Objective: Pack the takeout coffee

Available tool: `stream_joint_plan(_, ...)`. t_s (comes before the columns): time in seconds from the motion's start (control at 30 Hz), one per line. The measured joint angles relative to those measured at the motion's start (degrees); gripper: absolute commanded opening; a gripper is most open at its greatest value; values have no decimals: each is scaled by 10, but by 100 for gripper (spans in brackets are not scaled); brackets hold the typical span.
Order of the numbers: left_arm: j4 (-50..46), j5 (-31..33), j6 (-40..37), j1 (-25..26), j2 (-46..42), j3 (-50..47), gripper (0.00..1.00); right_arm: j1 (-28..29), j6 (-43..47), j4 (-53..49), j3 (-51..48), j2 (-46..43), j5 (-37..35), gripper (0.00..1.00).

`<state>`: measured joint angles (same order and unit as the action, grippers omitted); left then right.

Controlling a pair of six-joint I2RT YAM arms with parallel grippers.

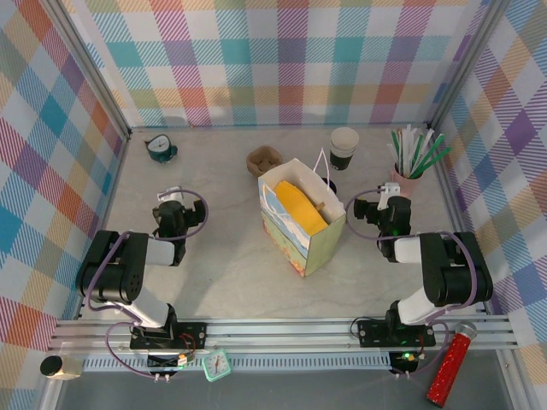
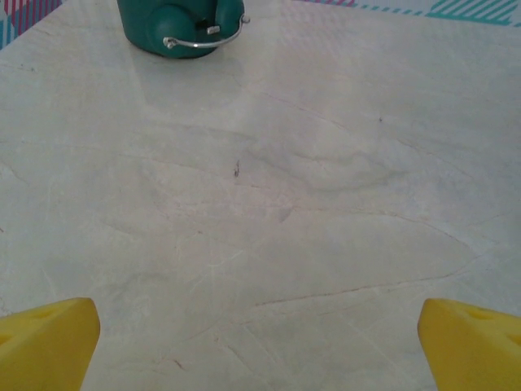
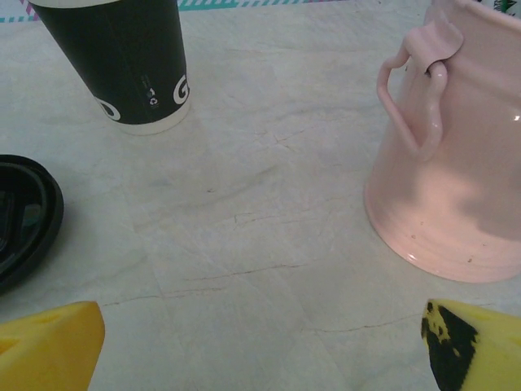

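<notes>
While both arms are reaching forward from the near edge of the table point(image 1: 231, 282), the left gripper point(image 2: 260, 346) is holding its yellow fingers spread wide over bare marble, gripping nothing. The right gripper point(image 3: 260, 346) is likewise standing with its jaws parted and empty. Just ahead and left of it, the takeout coffee's glossy black lid is lying loose, close beside the paper bag point(image 1: 301, 231). Farther off, the lidless black cup point(image 3: 130, 65) is standing upright, well apart from a pink jug point(image 3: 448, 163). Beyond the left gripper, a teal object point(image 2: 175, 24) with a wire handle is sitting.
</notes>
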<state>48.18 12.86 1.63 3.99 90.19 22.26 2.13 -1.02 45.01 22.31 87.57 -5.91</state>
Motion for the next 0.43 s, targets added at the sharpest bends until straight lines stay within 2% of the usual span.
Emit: stream_joint_plan(0.43,2,0,-11,4,0,0,100,-2,0,0,0,0,7,99)
